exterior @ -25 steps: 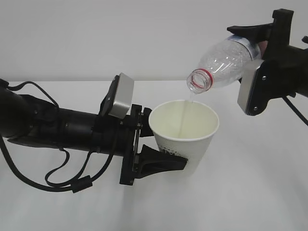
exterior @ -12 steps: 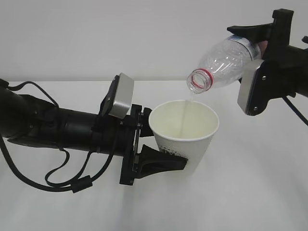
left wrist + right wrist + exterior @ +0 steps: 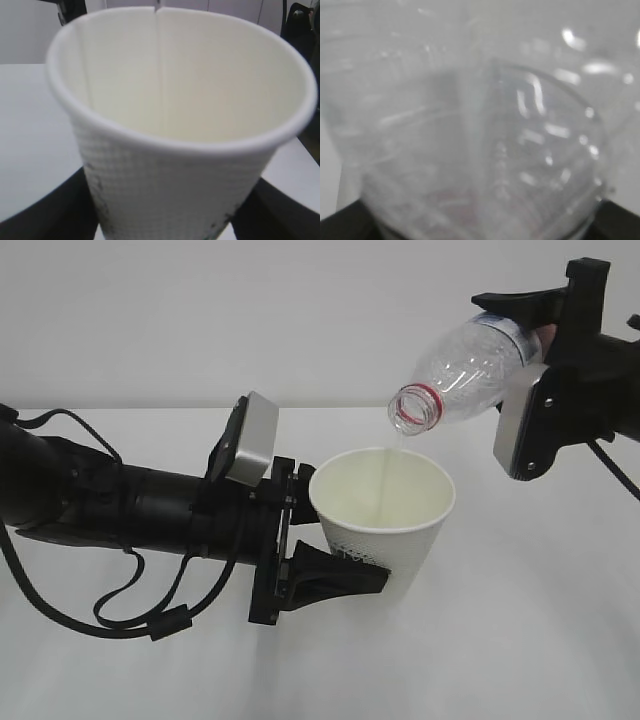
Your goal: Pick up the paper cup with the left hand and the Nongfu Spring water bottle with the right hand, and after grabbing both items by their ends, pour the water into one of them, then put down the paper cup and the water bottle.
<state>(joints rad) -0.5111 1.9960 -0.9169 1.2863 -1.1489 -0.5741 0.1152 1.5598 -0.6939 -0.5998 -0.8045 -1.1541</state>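
Observation:
The white paper cup (image 3: 385,525) is held upright above the table, and my left gripper (image 3: 362,568) is shut on its lower part with a dark finger on each side. In the left wrist view the paper cup (image 3: 170,185) fills the frame, its fingers (image 3: 42,217) low at the sides. The clear Nongfu Spring water bottle (image 3: 465,365) is tilted mouth-down to the left, its red neck ring just above the cup's rim. My right gripper (image 3: 530,340) is shut on its rear end. A thin stream of water (image 3: 386,472) falls into the cup. The bottle (image 3: 480,150) blurs out the right wrist view.
Under both arms lies a plain white table (image 3: 520,640), with a white wall behind it. The left arm's black cables (image 3: 150,620) hang down to the tabletop at the left.

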